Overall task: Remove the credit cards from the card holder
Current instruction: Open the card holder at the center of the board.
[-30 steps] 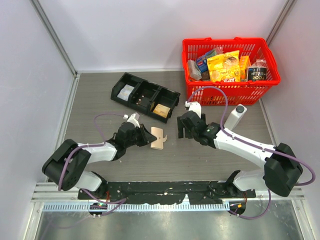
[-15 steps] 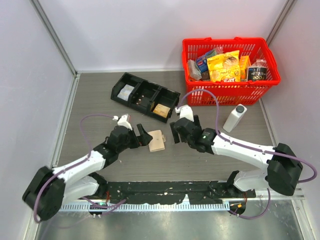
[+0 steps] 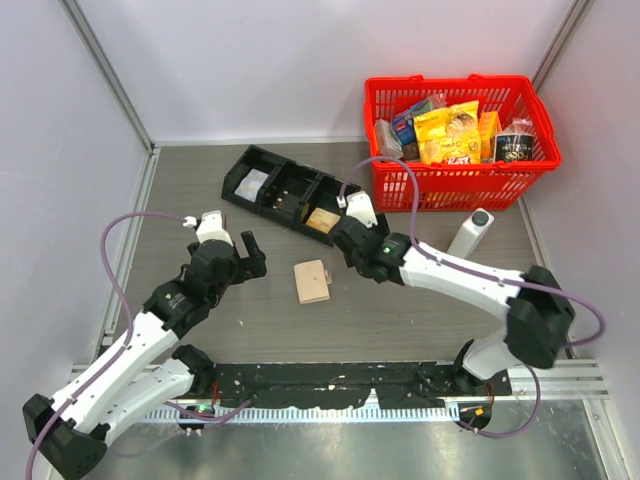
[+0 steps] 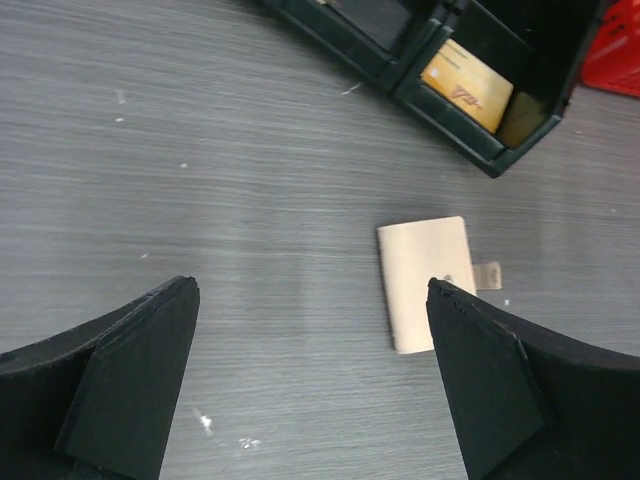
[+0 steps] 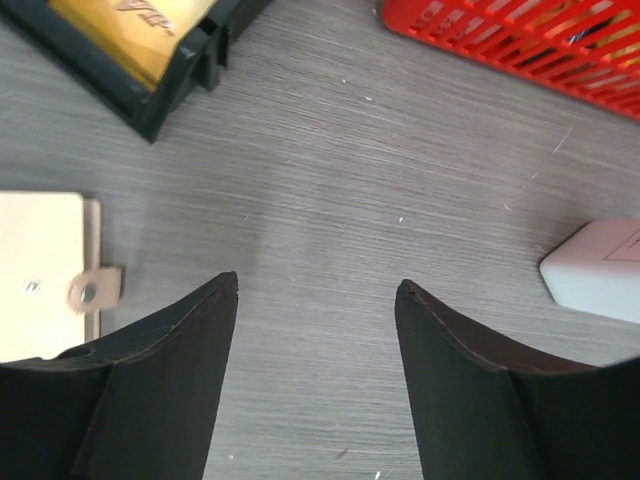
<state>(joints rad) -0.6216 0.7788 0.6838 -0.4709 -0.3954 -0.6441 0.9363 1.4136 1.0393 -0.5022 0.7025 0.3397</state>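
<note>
Parted and empty, both sets: left gripper [image 4: 310, 288], right gripper [image 5: 317, 285]. One card holder [image 3: 312, 282], folded shut, flat on the table [image 3: 180, 200] between the two, touching neither. Two arms stretched forward, hovering low; one black tray [image 3: 237, 170] just beyond.

Card holder [image 3: 311, 281] is tan, tray [image 3: 300, 170] black, basket [image 3: 450, 185] red

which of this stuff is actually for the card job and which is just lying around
For the job:
- small flat tan leather-like folding wallet, lying closed; no credit cards in view

Just lying about:
- black three-compartment plastic tray with flat packets
- red plastic mesh basket of snack packs
- white bottle with grey cap
</note>
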